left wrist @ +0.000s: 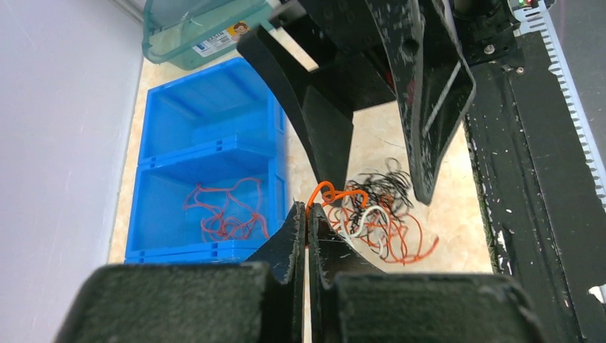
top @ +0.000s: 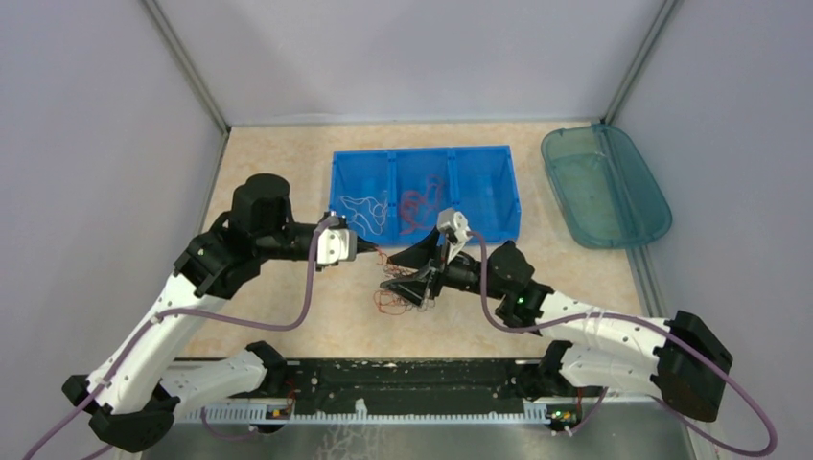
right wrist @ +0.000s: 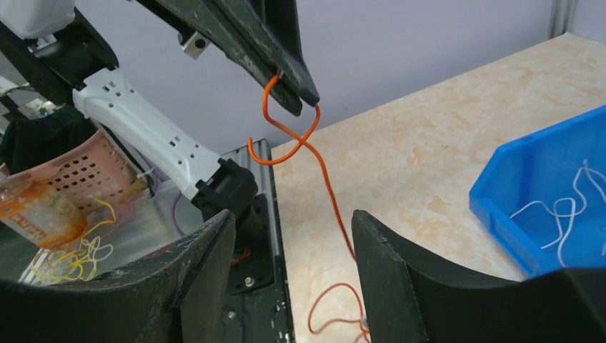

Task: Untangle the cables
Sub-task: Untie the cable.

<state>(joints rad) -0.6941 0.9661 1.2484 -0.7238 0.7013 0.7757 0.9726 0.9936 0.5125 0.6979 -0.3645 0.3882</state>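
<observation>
One red-orange cable (right wrist: 315, 153) is pinched by the closed left gripper (right wrist: 296, 96), to be drawn from the tangle (left wrist: 379, 221) at 5 o'clock; the right gripper (right wrist: 293, 223) is held open.

Bright, even light falls from above on the counter (top: 288, 172), and the shadows under the arms are faint and soft-edged. Glare is mild: a dull sheen on the metal strip (top: 431, 436) along the near edge and on the teal tray (top: 604, 182) at the far right corner. The overhead view is sharp throughout. In the left wrist view the left claw (left wrist: 306, 214) is blurred in the foreground, and a hazy band smears the blue bin (left wrist: 207, 93) at its near wall. In the right wrist view the right claw (right wrist: 293, 229) is soft too, while the orange cable (right wrist: 325, 179) is crisp.
</observation>
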